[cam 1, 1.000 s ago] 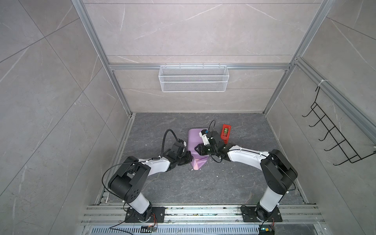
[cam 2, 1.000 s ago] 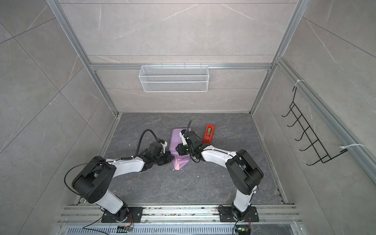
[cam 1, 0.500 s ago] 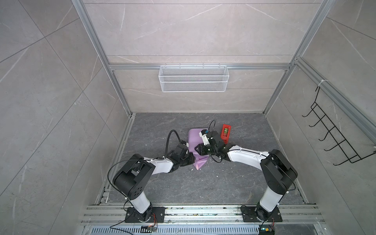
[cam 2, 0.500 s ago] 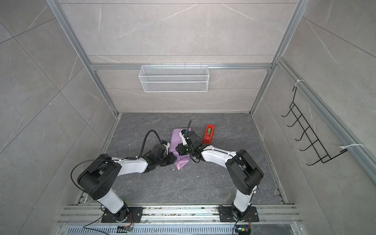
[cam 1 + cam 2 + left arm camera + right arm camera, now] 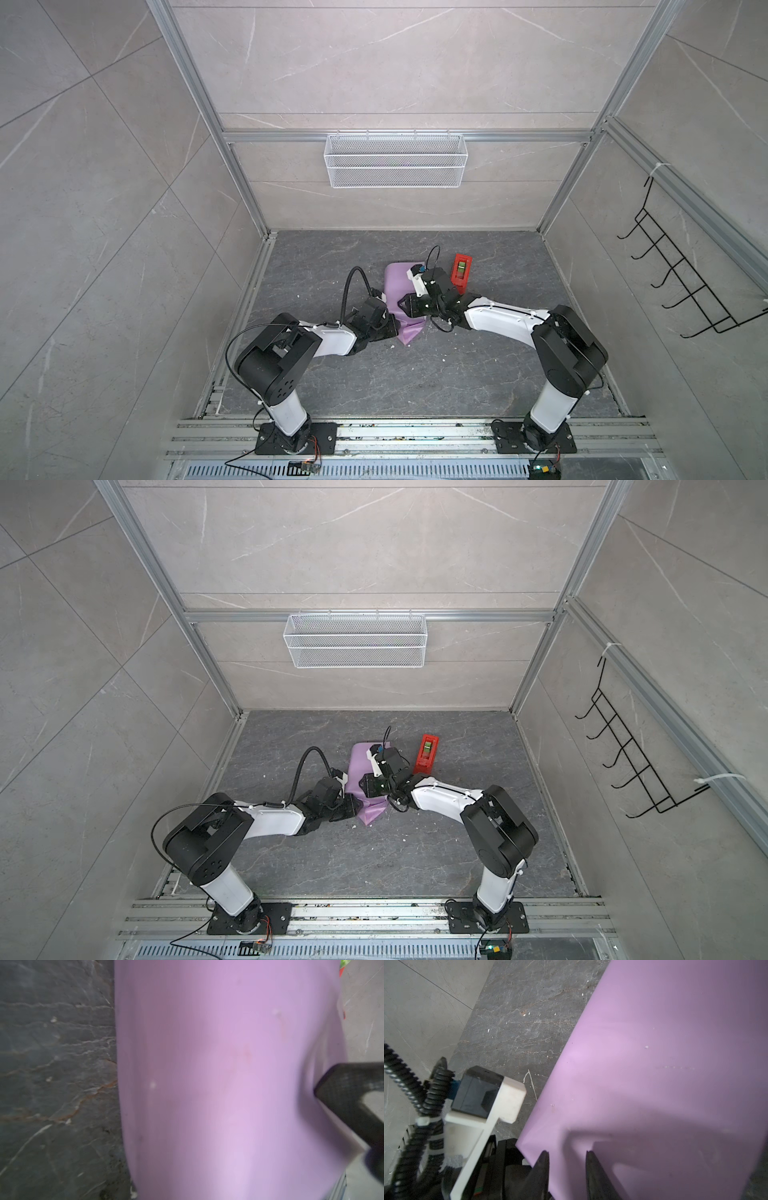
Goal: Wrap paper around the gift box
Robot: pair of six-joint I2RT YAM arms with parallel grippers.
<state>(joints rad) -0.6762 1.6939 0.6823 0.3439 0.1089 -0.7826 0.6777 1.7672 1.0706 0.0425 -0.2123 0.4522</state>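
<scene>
The lilac paper (image 5: 397,282) (image 5: 358,766) lies folded over a bulk at the middle of the floor; the gift box is hidden under it. My right gripper (image 5: 403,308) (image 5: 567,1155) reaches in from the right. Its jaws stand apart, both fingertips (image 5: 545,1156) resting against the paper's surface with nothing pinched between them. My left gripper (image 5: 390,328) sits at the paper's near left edge, its jaws hidden. In the left wrist view the paper (image 5: 228,1084) fills the middle of the picture, and a dark finger (image 5: 349,1093) dents it from the far side.
A red tape dispenser (image 5: 461,270) (image 5: 428,752) stands just right of the paper. A white wire basket (image 5: 395,160) hangs on the back wall and a black hook rack (image 5: 685,282) on the right wall. Small white scraps dot the grey floor (image 5: 415,374).
My left arm has slid right, bringing its gripper up against the paper's near left edge. The right arm has stayed put, and the paper's near flap has been pushed in to the right.
</scene>
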